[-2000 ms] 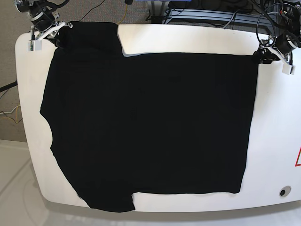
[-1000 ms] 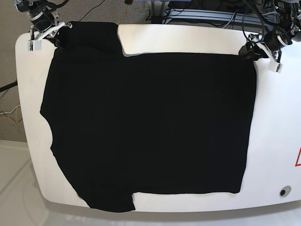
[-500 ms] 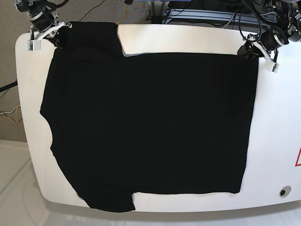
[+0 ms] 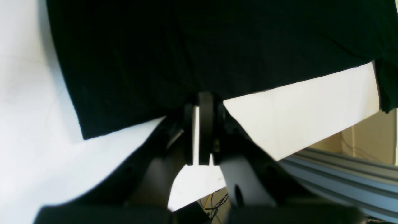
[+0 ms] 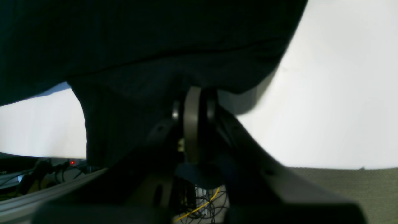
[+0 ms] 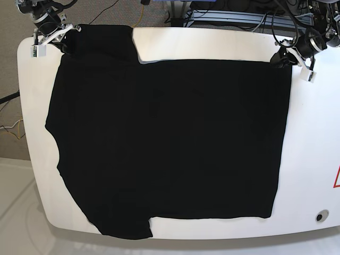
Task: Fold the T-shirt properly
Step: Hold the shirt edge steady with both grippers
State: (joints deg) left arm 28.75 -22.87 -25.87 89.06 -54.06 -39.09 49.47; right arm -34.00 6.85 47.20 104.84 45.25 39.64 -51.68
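The black T-shirt [image 6: 170, 138] lies spread flat over the white table [image 6: 313, 133], with one sleeve at the far left and another at the near left edge. At the shirt's far right corner my left gripper [image 6: 282, 57] is shut on the hem; in the left wrist view its fingers [image 4: 203, 98] meet on the cloth edge [image 4: 199, 46]. My right gripper [image 6: 62, 40] is at the far left sleeve. The right wrist view shows that gripper [image 5: 194, 93] shut with bunched black fabric [image 5: 155, 37] around it.
Cables and an aluminium frame [image 6: 228, 16] run behind the table's far edge. A red triangle mark [image 6: 337, 178] and a small round hole [image 6: 319, 216] sit near the right side. The near sleeve [image 6: 127, 228] reaches the table's front edge.
My left gripper moved in to the shirt's far right corner and closed on the hem. The right gripper and the shirt have stayed in place.
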